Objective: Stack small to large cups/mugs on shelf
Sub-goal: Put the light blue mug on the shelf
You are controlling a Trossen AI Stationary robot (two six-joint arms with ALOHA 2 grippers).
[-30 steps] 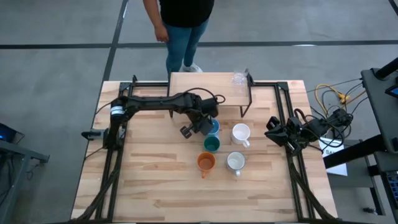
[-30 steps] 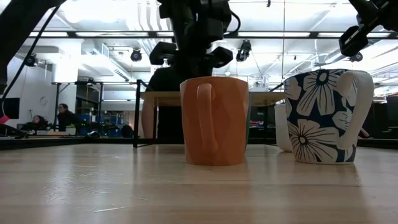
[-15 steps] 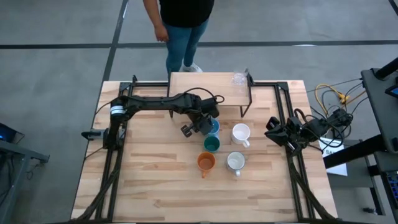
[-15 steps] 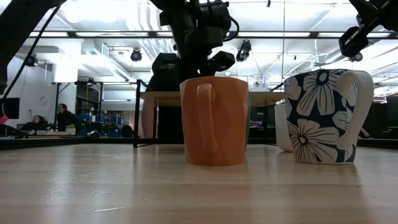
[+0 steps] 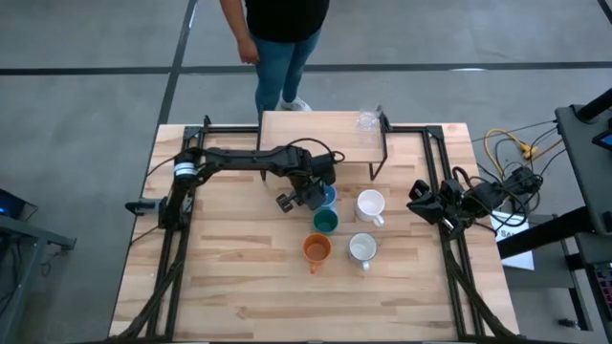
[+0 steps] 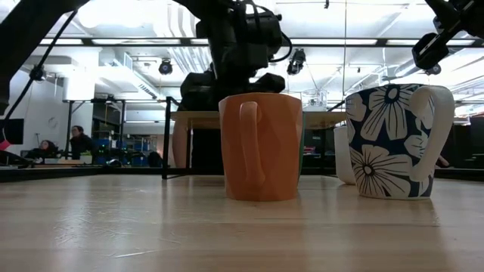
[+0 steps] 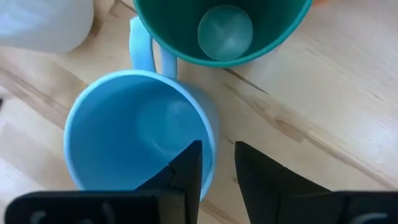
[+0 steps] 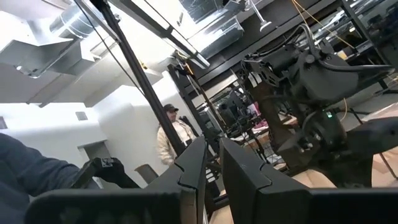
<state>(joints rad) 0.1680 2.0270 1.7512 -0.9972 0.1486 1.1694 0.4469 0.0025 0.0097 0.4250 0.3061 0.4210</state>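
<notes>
Wooden desk (image 5: 220, 277) with black frame rails. Light-wood shelf (image 5: 316, 124) sits at the far edge, clear glass (image 5: 367, 120) on its right end. Person (image 5: 282, 38) stands behind the desk. Left arm reaches across to the cup cluster; left gripper (image 7: 216, 168) is down at the light blue mug (image 7: 140, 146), fingers (image 7: 189, 168) narrowly apart straddling the mug's rim, one inside and one outside. Dark green cup (image 7: 224, 28) is just beside the blue mug's handle. White mug (image 5: 370, 204), orange mug (image 6: 259, 146) and floral mug (image 6: 397, 140) stand on the desk nearby. Right gripper (image 8: 211, 163) is parked at the desk's right edge, fingers nearly closed, holding nothing.
</notes>
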